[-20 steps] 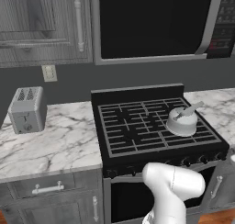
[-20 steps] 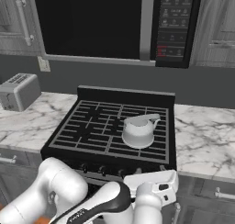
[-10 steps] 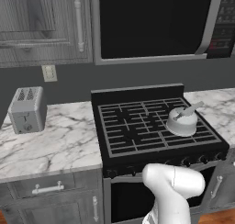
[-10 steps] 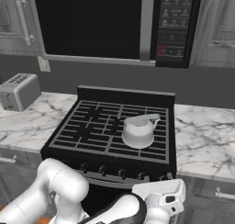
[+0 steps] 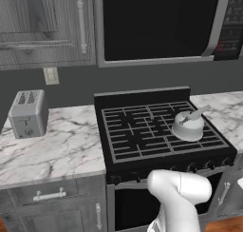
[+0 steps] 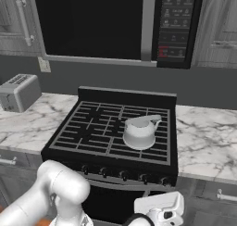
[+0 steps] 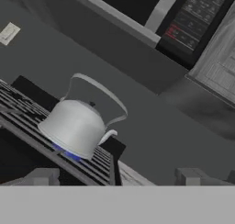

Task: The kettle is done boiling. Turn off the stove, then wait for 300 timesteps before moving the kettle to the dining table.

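Observation:
The light-grey kettle [image 5: 188, 124] [image 6: 139, 131] stands on the right front burner of the black stove [image 5: 142, 131] [image 6: 92, 128]. In the hand view the kettle [image 7: 75, 124] is seen from low down, with a blue flame [image 7: 66, 152] under its base. My gripper [image 7: 117, 178] is open with nothing between its fingertips [image 7: 43, 176]. Its white hand [image 6: 159, 209] hangs low in front of the stove's right front, below the row of knobs [image 6: 122, 175] [image 5: 190, 168]. The dining table is out of view.
A silver toaster [image 5: 28, 113] [image 6: 18, 91] sits on the marble counter [image 5: 52, 150] left of the stove. A black microwave [image 5: 156, 22] [image 6: 115, 21] hangs above the range. More marble counter [image 6: 203, 137] lies to the right. Grey drawers and cabinets run below.
The hand has sunk a little lower in front of the stove in the right base view. The kettle has not moved, and the jaws stay open.

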Motion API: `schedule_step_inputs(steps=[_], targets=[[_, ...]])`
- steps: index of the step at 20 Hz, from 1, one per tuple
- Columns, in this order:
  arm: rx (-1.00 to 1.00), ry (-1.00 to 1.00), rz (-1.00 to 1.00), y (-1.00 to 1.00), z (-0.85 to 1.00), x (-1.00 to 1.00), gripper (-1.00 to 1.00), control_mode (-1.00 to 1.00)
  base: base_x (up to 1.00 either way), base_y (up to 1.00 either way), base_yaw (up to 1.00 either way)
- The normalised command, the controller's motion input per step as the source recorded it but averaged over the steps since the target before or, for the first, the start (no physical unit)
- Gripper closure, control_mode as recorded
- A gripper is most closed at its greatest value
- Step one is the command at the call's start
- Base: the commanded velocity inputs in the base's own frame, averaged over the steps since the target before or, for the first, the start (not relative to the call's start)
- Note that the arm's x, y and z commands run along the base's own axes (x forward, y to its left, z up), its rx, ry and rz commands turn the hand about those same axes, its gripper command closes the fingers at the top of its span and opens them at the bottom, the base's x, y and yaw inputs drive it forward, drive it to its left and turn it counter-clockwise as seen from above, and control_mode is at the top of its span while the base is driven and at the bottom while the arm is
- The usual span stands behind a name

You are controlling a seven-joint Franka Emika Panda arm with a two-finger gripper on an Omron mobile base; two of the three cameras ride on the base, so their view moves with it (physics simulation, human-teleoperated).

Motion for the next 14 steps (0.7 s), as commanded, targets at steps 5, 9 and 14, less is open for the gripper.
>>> schedule_step_inputs(steps=[5,9,14], targets=[[-0.09,-0.05,0.02,0.00,-0.32,0.01,-1.00,-1.00,0.00,0.00,0.00],[-0.05,-0.04,0.00,-0.04,-0.21,0.21,-1.00,-1.00,0.00,0.00,0.00],[-0.11,0.03,0.00,0.02,-0.17,0.46,-1.00,-1.00,0.00,0.00,0.00]])
